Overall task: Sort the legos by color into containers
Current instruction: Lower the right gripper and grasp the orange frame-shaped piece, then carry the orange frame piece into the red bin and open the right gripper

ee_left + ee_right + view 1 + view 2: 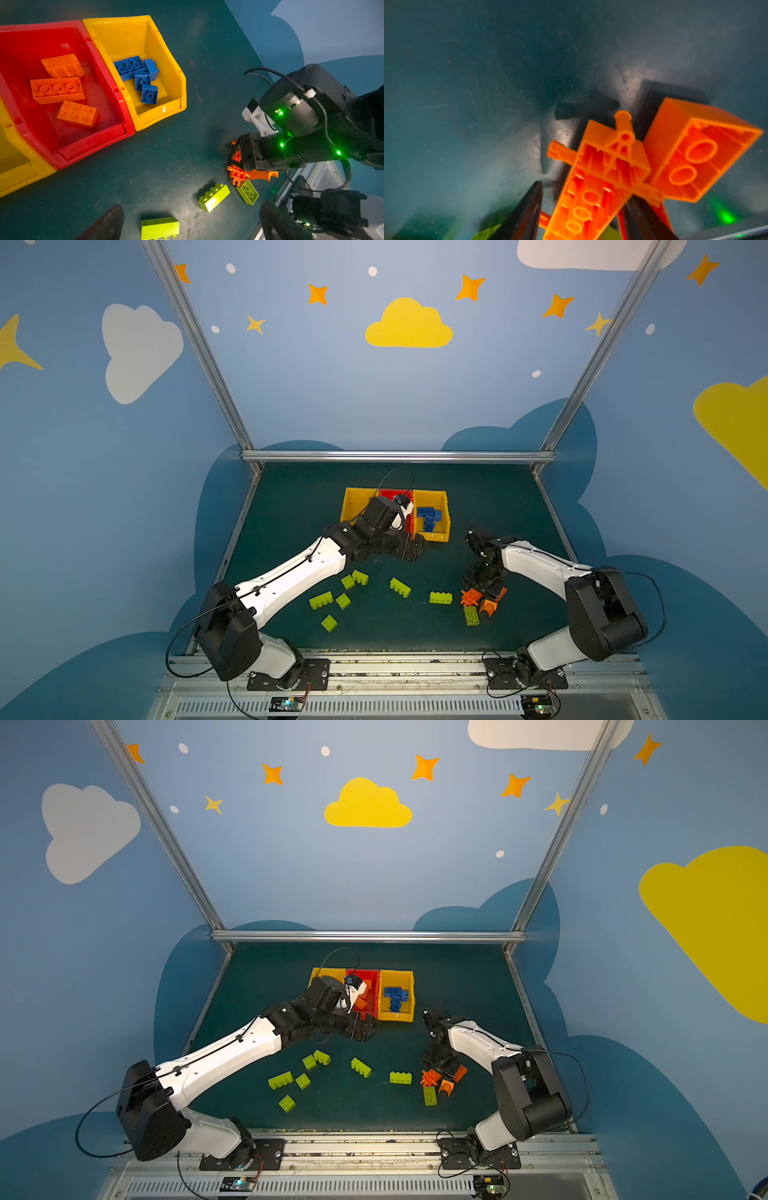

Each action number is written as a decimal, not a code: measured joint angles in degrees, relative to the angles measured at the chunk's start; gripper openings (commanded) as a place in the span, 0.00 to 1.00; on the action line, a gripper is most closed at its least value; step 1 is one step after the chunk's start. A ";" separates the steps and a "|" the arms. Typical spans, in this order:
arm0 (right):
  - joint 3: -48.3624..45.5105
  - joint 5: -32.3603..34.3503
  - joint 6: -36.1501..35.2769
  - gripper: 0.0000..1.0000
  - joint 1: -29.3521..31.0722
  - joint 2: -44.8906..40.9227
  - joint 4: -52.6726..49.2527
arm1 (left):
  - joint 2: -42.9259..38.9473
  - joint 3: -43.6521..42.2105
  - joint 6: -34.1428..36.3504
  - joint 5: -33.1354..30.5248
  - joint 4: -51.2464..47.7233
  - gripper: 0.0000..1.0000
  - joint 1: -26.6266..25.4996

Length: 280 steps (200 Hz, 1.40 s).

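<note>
While the right gripper [583, 193] is down on the dark green mat [374, 635] at the near right, its two dark fingers [527, 212] straddle a flat orange plastic piece with thin clip prongs [591, 187]. I cannot tell from the wrist view whether they are pinching it yet or only bracketing it. An oblong orange brick on its side, hollow underside showing [695, 155], seems to touch that piece, and a small orange arch piece [488, 608] and a lime green brick [471, 616] lie just beside them.

I judge the piece to be light, stiff and smooth-walled, so it would slip or twist under a skewed pinch. I would take hold across its long flat sides near the middle and stay off the prongs, which look thin enough to snag the neighbouring brick and drag it along.

The left gripper [191, 207] hangs near the bins with its jaws spread wide, holding nothing. The red plastic bin [93, 145] holds three orange bricks [58, 89], so that is where this piece belongs. The yellow bin next to it [166, 62] holds the blue bricks [139, 76], while the other yellow bin [353, 502] looks empty where I can see it.
</note>
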 measured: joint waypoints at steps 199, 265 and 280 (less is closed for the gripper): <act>59.80 -3.72 -14.23 0.27 7.06 26.60 -13.77 | -14.40 -9.11 -1.51 -10.08 -3.32 1.00 10.03; 87.43 -12.44 -17.73 0.29 10.51 46.34 -16.06 | -20.90 -11.78 -1.68 -13.42 -5.44 1.00 13.75; 89.59 -13.99 -17.77 0.30 10.58 49.20 -16.04 | -21.64 -11.82 -1.66 -13.81 -6.19 1.00 14.53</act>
